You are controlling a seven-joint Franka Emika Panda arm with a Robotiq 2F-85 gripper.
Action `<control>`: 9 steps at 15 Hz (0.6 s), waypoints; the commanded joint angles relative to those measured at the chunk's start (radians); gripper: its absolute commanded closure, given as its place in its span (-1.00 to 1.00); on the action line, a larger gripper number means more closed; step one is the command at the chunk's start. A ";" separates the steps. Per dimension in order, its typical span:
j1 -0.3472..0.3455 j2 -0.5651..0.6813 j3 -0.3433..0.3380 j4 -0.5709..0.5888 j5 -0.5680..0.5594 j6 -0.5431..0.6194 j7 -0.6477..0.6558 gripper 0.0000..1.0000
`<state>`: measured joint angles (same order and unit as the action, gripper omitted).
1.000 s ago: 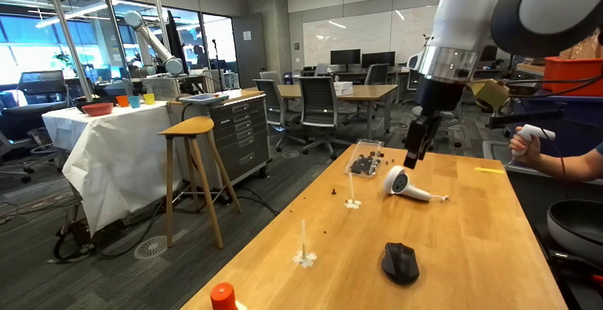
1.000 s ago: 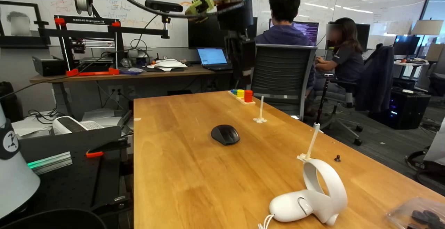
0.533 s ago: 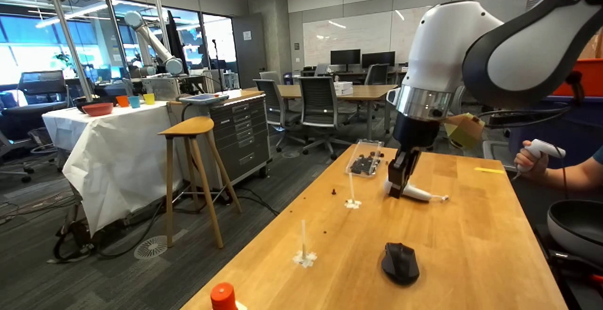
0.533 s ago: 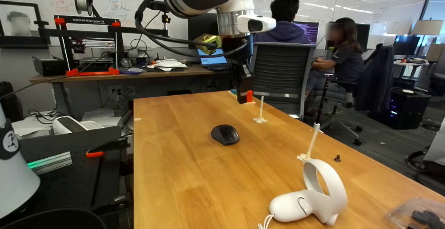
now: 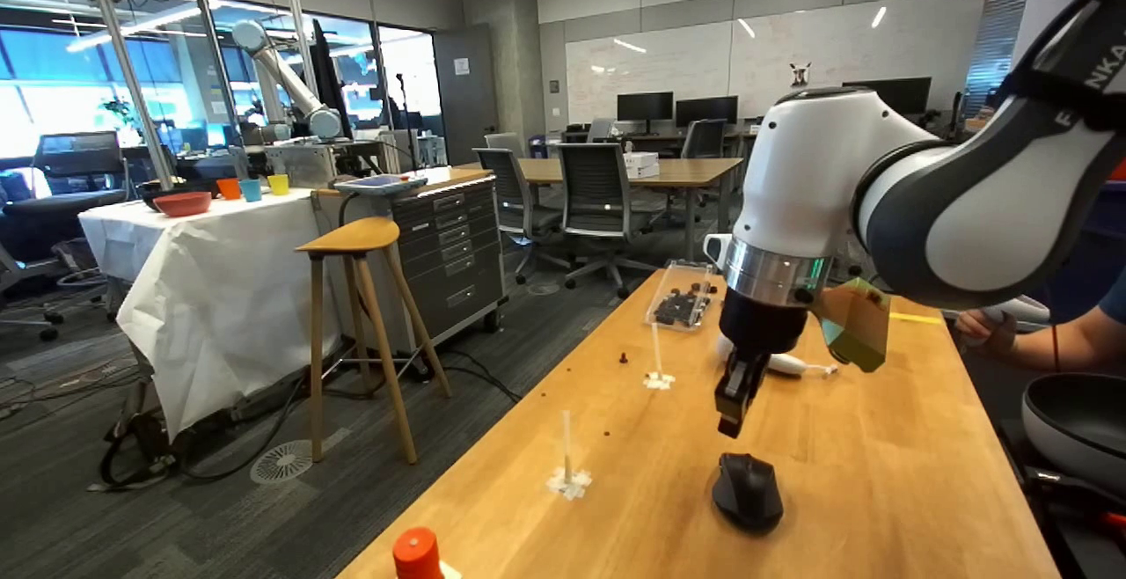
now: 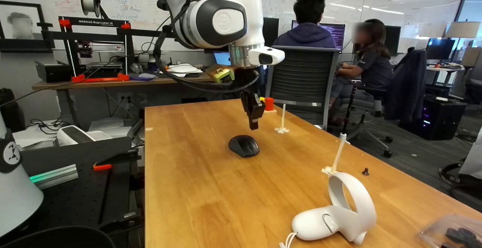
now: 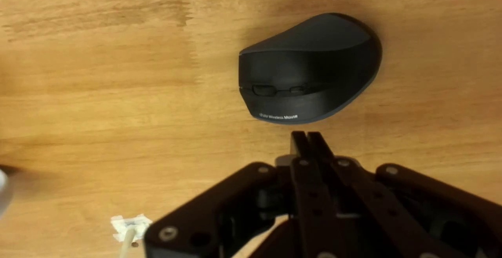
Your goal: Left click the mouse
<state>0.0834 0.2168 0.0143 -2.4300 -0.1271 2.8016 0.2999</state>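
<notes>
Mouse (image 7: 310, 68) on tbl (image 7: 117, 128), lower than nearby gripper (image 7: 306, 133), gap btwn.

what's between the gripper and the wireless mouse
In the wrist view, only a strip of wooden tabletop shows between the gripper and the wireless mouse.

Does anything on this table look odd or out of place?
Slightly: a small dark screw-like piece sits loose near the edge of the table, outside the clear tray of dark pieces, so it looks stray.

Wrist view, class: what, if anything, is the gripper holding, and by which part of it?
Nothing is held: the gripper is closed and empty, and the mouse lies on the table, apart from it.
</notes>
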 commanded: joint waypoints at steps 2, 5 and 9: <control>0.061 0.082 -0.066 0.045 -0.062 0.047 0.055 0.88; 0.085 0.114 -0.092 0.058 -0.058 0.062 0.055 0.88; 0.101 0.136 -0.110 0.066 -0.043 0.071 0.047 0.89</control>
<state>0.1546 0.3255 -0.0658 -2.3853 -0.1613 2.8545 0.3249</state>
